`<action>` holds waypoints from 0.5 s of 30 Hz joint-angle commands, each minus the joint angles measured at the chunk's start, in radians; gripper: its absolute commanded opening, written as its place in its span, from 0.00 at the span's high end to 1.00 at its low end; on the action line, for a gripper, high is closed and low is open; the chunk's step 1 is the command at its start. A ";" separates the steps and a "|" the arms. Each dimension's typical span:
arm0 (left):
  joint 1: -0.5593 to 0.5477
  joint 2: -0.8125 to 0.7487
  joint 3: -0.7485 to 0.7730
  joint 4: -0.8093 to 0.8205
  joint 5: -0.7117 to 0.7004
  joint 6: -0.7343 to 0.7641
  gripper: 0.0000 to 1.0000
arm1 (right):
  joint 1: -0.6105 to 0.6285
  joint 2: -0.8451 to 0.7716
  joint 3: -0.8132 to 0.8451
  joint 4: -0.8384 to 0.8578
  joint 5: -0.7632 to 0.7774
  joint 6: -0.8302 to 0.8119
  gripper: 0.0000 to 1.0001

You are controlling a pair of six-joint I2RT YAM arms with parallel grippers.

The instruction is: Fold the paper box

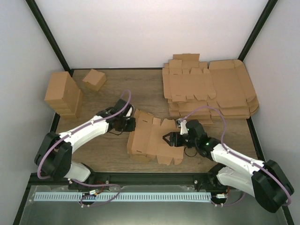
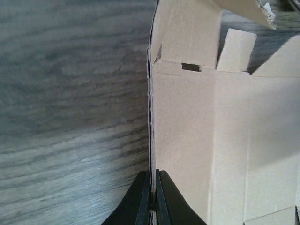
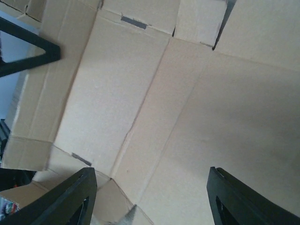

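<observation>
Brown matte cardboard: we see the paper box [image 1: 152, 140] on the wood-grain table [image 1: 112, 93], between both arms. The left gripper [image 2: 152, 199] is clamped on its upright left panel's thin edge. The right gripper [image 3: 150, 187] hangs spread wide over the flat, creased middle, holding nothing. Slots and tabs sit at the far end.

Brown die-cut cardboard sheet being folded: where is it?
Top view: the sheet lies centre frame; left gripper pinches its left edge, open right gripper over its middle.
</observation>
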 commanded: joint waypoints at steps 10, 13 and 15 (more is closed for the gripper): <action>-0.192 0.062 0.280 -0.332 -0.367 0.354 0.96 | -0.008 0.032 0.201 -0.116 0.208 -0.169 0.32; -0.218 0.079 0.351 -0.382 -0.447 0.393 0.96 | -0.018 0.098 0.239 -0.120 0.204 -0.134 0.34; -0.242 0.083 0.388 -0.404 -0.492 0.432 0.96 | -0.020 0.112 0.242 -0.092 0.153 -0.132 0.33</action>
